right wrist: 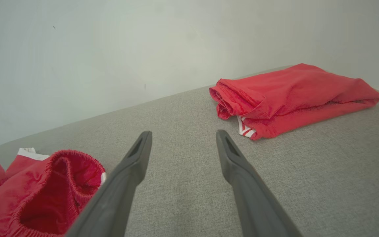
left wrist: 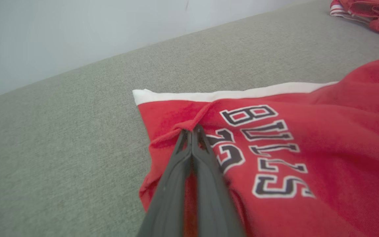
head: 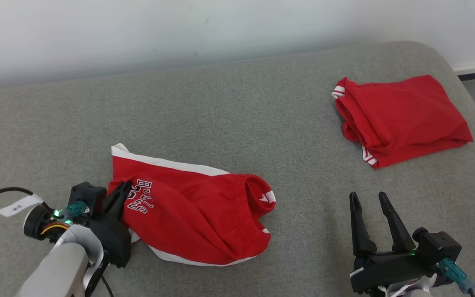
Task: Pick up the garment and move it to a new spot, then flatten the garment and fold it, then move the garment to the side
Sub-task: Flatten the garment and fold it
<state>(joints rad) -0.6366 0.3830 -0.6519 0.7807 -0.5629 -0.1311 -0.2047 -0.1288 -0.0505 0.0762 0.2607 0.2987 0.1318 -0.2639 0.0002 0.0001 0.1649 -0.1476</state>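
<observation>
Garment location: the red garment [head: 192, 214] is lying crumpled on the grey cushion [head: 237, 123] at the near left, its white band [head: 167, 163] facing the wall [head: 138, 33].
Neighbouring item: a folded garment [head: 402, 117] is resting well apart at the far right.
Handling, judged: the cloth is looking soft, light and limp; it is likely to drape and bunch when lifted. It is not fragile, but a thin layer may slip from a shallow pinch.
Hold points, judged: the banded corner and the elastic waistband [right wrist: 77, 154] are offering the firmest, thickest edges.
Left gripper [left wrist: 192, 130]: the fingers are clenched together, pinching a raised ridge of the garment just beside the lettering [head: 139, 197].
Left arm pose: the forearm is entering from the lower left, with the fingers lying low over the cushion and pointing up and to the right.
Right gripper [head: 368, 197]: the fingers are standing spread and are grasping nothing.
Right arm pose: the gripper is hovering over bare cushion between the two garments, pointing toward the wall.
</observation>
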